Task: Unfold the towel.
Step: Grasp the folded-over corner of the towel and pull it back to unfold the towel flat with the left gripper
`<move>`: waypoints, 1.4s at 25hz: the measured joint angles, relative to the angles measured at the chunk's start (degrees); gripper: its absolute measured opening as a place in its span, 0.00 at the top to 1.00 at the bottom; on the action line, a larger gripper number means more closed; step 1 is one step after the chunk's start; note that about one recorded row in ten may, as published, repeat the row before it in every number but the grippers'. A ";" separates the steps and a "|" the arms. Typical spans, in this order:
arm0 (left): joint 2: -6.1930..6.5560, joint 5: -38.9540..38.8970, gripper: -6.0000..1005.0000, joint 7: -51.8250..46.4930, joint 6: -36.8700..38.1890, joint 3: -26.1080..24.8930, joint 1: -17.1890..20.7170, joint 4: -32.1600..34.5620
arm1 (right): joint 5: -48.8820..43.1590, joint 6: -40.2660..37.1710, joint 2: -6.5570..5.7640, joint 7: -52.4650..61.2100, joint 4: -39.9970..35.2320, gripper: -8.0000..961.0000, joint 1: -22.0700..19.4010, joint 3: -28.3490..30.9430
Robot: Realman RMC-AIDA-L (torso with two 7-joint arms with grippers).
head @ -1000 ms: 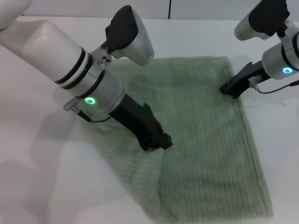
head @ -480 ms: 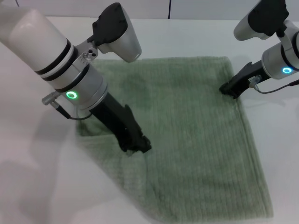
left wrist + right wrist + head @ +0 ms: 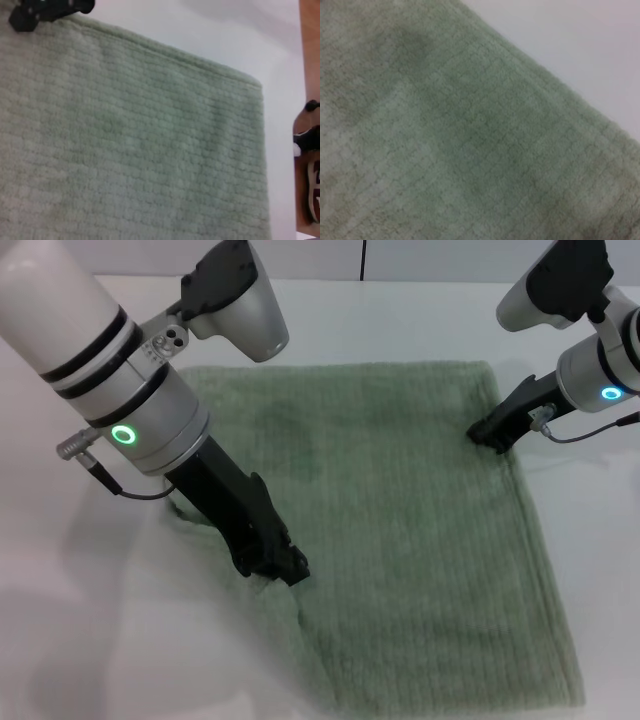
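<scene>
- The sage-green towel [image 3: 400, 520] lies spread nearly flat on the white table [image 3: 400, 310], its ribbed terry stripes and hemmed border visible — only the near left part is lifted and folded over.
- The left gripper [image 3: 268, 562] holds up that folded part, fingers clenched on a fold of the towel.
- The right gripper [image 3: 492, 432] rests at the towel's far right edge; whether it grips cannot be told.
- The towel's near right corner is in view.
</scene>
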 joint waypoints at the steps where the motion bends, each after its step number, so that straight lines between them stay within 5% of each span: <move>1: 0.01 0.02 0.88 -0.34 0.52 -0.12 0.05 0.39 | -0.01 0.00 0.05 -0.02 0.00 0.99 0.00 0.00; 24: -0.05 5.22 0.84 -4.31 4.06 -0.27 -0.30 0.82 | -0.03 -0.09 0.15 -0.09 0.00 0.99 0.28 0.00; 35: 0.31 10.31 0.83 -6.17 4.76 -6.89 -2.42 -3.37 | -0.03 -0.09 0.15 -0.08 -0.17 0.99 0.46 0.00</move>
